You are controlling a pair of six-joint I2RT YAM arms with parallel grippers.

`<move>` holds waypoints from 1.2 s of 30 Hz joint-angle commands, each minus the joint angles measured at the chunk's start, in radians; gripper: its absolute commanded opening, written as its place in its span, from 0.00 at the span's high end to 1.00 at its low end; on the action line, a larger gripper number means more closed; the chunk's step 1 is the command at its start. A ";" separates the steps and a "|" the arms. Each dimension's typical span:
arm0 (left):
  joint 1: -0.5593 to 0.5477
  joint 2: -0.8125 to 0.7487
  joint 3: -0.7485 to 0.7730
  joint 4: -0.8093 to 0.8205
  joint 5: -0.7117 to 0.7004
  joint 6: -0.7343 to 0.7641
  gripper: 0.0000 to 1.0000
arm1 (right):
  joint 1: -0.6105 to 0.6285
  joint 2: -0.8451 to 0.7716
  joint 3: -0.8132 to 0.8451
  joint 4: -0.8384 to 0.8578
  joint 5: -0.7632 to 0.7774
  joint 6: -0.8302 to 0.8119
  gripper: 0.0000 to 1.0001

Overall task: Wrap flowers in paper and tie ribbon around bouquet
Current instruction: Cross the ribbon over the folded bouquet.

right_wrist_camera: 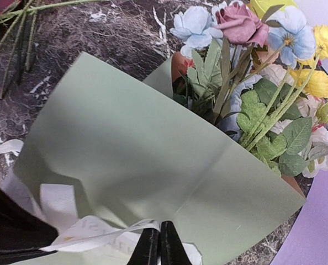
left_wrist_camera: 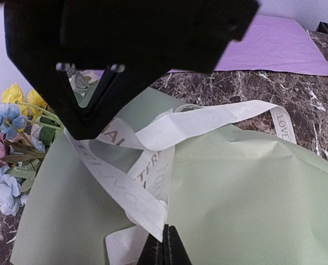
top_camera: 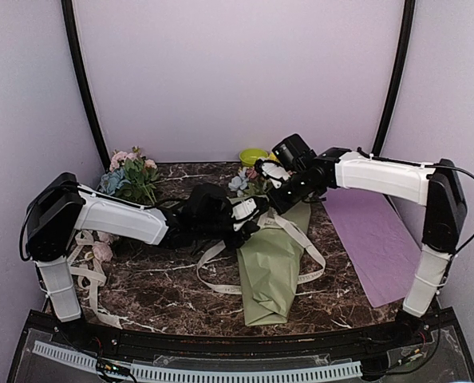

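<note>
The bouquet (top_camera: 273, 267) lies mid-table, a sage-green paper (left_wrist_camera: 252, 193) cone with blue, pink and yellow flowers (right_wrist_camera: 252, 66) at its far, wide end. The cream lettered ribbon (top_camera: 221, 279) loops across and around the cone. My left gripper (left_wrist_camera: 165, 249) is shut, pinching a ribbon (left_wrist_camera: 208, 118) strand at its tips just above the paper. My right gripper (right_wrist_camera: 158, 245) is shut on another thin ribbon (right_wrist_camera: 98, 234) strand over the paper (right_wrist_camera: 142, 149). Both grippers meet above the cone's upper half, left gripper (top_camera: 249, 217), right gripper (top_camera: 273, 199); the right one fills the top of the left wrist view.
A flat purple sheet (top_camera: 377, 239) lies at the right. A loose cluster of pink and blue blooms (top_camera: 132, 175) sits at the back left, with more ribbon (top_camera: 85, 271) by the left arm's base. A yellow-green bowl (top_camera: 253, 155) stands behind the flowers. Loose stems (right_wrist_camera: 15, 33) lie nearby.
</note>
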 commanded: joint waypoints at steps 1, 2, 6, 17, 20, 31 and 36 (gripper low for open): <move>-0.009 -0.027 -0.025 -0.081 0.030 -0.007 1.00 | -0.066 0.085 0.039 0.094 0.027 0.004 0.94; -0.009 -0.029 -0.028 -0.082 0.030 -0.008 1.00 | -0.072 0.103 0.041 0.096 0.011 0.010 0.92; -0.009 -0.040 -0.041 -0.069 0.031 -0.015 1.00 | -0.085 0.142 0.058 0.083 0.003 0.039 0.81; -0.009 -0.038 -0.036 -0.037 0.020 -0.018 1.00 | -0.141 0.066 -0.001 -0.020 -0.184 0.100 0.72; -0.009 -0.035 -0.038 -0.033 0.017 -0.015 1.00 | -0.152 -0.031 -0.070 -0.010 -0.179 0.148 0.68; -0.007 -0.033 -0.049 -0.026 0.017 -0.012 1.00 | -0.193 -0.196 -0.404 0.073 -0.305 0.270 0.52; -0.007 -0.031 -0.048 -0.028 0.021 -0.010 1.00 | -0.191 -0.179 -0.444 0.117 -0.290 0.271 0.52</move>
